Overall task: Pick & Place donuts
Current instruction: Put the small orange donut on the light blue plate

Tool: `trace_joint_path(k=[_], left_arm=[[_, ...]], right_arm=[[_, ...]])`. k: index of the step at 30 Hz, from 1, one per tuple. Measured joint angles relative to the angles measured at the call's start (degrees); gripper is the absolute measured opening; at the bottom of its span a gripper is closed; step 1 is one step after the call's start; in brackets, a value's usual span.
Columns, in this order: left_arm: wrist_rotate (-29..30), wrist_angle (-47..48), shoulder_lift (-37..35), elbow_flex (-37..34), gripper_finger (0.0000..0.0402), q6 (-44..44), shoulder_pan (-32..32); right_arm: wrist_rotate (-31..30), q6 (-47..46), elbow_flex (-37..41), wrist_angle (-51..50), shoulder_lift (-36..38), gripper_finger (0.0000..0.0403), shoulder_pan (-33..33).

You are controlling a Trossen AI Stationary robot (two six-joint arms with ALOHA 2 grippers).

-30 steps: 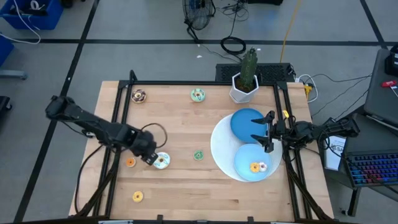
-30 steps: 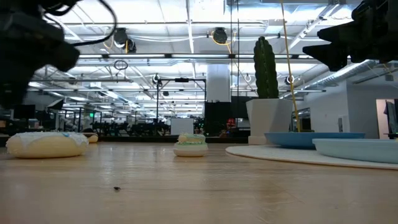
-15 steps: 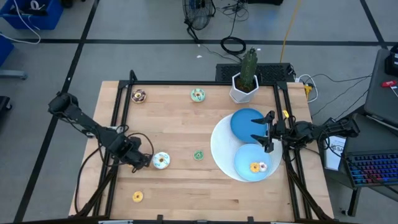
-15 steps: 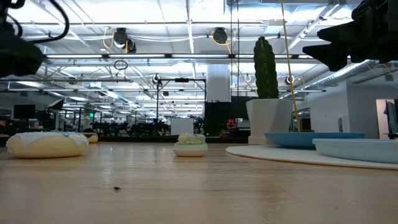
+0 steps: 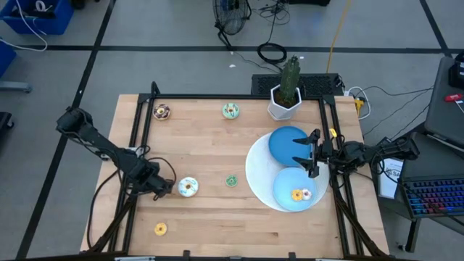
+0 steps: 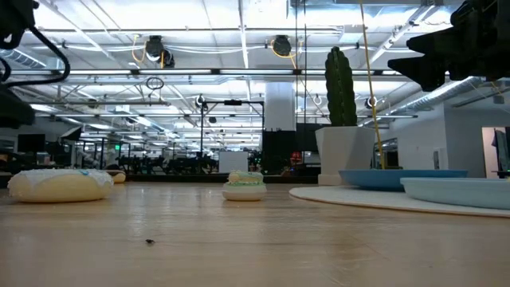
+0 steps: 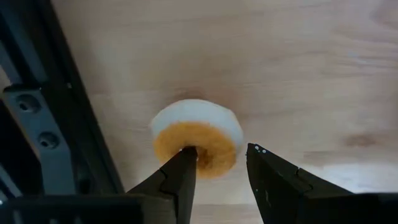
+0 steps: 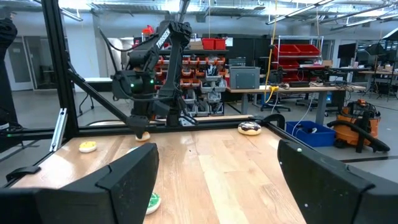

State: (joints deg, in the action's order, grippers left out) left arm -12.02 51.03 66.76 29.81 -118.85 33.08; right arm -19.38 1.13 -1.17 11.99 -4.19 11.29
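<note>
An orange-iced donut [image 7: 198, 138] lies flat on the wooden table, seen from above in the left wrist view. My left gripper [image 5: 158, 188] is open and points down over it near the table's left side, hiding it in the high view. One finger [image 7: 185, 163] stands over the donut's hole, the other [image 7: 261, 163] just outside its rim. A white-iced donut [image 5: 188, 187] lies just to the right of the gripper. My right gripper [image 5: 313, 154] is open and empty above the blue plates. Two small donuts [image 5: 301, 194] lie on the nearer plate [image 5: 284, 183]. My left gripper's fingers stand astride one side of the orange donut's ring [image 7: 217, 149], coming from above. I cannot tell whether either fingertip touches it. The donut lies flat on the table.
A chocolate donut [image 5: 162, 112] and a green-and-white donut [image 5: 230, 110] lie near the far edge. A small green one [image 5: 231, 180] lies mid-table and a yellow one [image 5: 160, 229] near the front. A potted cactus [image 5: 286, 94] stands behind the white disc [image 5: 255, 170]. Black frame rails [image 5: 138, 145] run along both sides.
My left gripper has gone from over the white-iced donut toward the table's left edge. It now stands over the orange donut, which showed uncovered a second ago. The white-iced donut has stayed where it was.
</note>
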Motion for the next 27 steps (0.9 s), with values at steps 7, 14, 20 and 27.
trace_joint_path(k=[7,14,20,27], left_arm=[[2.7,-5.1,0.0,-2.1,0.0145,0.9,0.0],[6.5,-11.5,0.0,-2.0,0.0145,6.1,0.0],[7.3,-16.6,0.0,-1.9,0.0145,11.1,0.0],[12.4,-27.8,0.0,-1.9,0.0145,23.5,0.0]], right_arm=[[0.0,0.0,0.0,0.0,0.0,0.0313,0.0],[0.0,0.0,0.0,0.0,0.0,0.0313,0.0],[0.0,0.0,0.0,0.0,0.0,0.0313,0.0],[0.0,0.0,0.0,0.0,0.0,0.0313,0.0]])
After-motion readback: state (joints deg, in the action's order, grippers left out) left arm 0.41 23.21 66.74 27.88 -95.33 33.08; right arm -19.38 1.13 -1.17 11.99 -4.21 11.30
